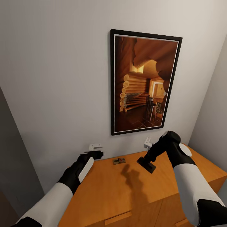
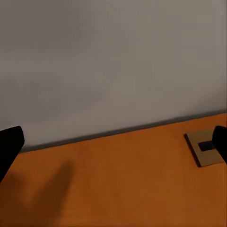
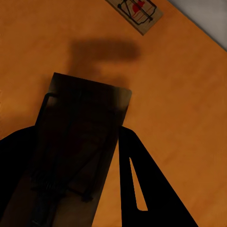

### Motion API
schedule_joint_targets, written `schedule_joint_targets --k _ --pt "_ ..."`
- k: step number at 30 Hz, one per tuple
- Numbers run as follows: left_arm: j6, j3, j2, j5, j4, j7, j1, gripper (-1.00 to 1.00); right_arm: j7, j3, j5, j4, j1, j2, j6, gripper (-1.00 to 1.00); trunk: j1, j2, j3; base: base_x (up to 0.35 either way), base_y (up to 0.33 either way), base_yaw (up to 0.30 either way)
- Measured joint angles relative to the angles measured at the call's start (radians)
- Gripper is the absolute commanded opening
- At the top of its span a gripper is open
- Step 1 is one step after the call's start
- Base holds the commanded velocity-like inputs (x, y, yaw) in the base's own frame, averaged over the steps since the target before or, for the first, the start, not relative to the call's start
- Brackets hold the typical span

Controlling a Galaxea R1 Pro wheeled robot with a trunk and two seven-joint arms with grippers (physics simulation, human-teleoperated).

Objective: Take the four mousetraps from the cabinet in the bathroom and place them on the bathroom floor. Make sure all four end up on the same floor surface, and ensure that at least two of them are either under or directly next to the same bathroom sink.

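Observation:
One mousetrap (image 1: 119, 160), a small tan board with wire and a red spot, lies flat on the orange-brown cabinet (image 1: 107, 192) top close to the wall; it also shows in the right wrist view (image 3: 137, 12) and the left wrist view (image 2: 205, 148). A second mousetrap (image 1: 146, 164) hangs tilted above the cabinet top, held by my right gripper (image 1: 148, 162), and looks dark in shadow (image 3: 80, 151). Over the cabinet's back left corner, my left gripper (image 1: 94, 154) is open, its dark fingertips (image 2: 9, 146) wide apart with nothing between them.
A framed picture (image 1: 143, 83) of a log interior hangs on the grey wall behind the cabinet. Two white parts of my grippers show just above the cabinet top. Drawer handles (image 1: 118, 218) show on the front. Walls close in on both sides.

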Motion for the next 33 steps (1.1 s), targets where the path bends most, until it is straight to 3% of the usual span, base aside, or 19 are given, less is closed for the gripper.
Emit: schedule_joint_targets --k 14,16,19,22,28,32,33 --pt "-0.01 -0.001 0.007 0.003 0.064 -0.035 0.0 1.0 0.0 0.0 -0.001 0.031 0.0 0.001 0.0 -1.0 0.0 0.0 0.0 0.0 0.0 0.0" --pt "-0.008 -0.012 0.007 0.003 0.065 -0.058 0.0 1.0 0.0 0.0 -0.001 0.031 0.0 0.002 0.0 -1.0 0.0 0.0 0.0 0.0 0.0 0.0" --pt "-0.004 -0.058 0.012 -0.003 0.066 -0.098 0.0 1.0 0.0 0.0 -0.001 0.032 0.0 0.003 -0.001 -1.0 0.0 0.0 0.0 0.0 0.0 0.0" --pt "-0.002 -0.111 0.02 -0.029 0.064 -0.121 0.0 1.0 0.0 0.0 -0.001 0.032 0.0 0.003 -0.001 -1.0 0.0 0.0 0.0 0.0 0.0 0.0" --pt "0.0 -0.147 0.019 -0.089 0.062 -0.186 0.0 1.0 0.001 0.0 -0.001 0.032 0.0 0.004 0.0 -1.0 0.0 0.0 0.0 0.0 0.0 0.0" --pt "-0.002 -0.155 0.012 -0.16 0.061 -0.3 0.0 1.0 0.001 0.0 -0.001 0.032 0.0 0.005 0.0 -1.0 0.0 0.0 0.0 0.0 0.0 0.0" --pt "-0.003 -0.156 0.011 -0.195 0.06 -0.344 0.0 1.0 0.001 0.0 -0.001 0.032 0.0 0.005 0.001 -1.0 0.0 0.0 0.0 0.0 0.0 0.0"
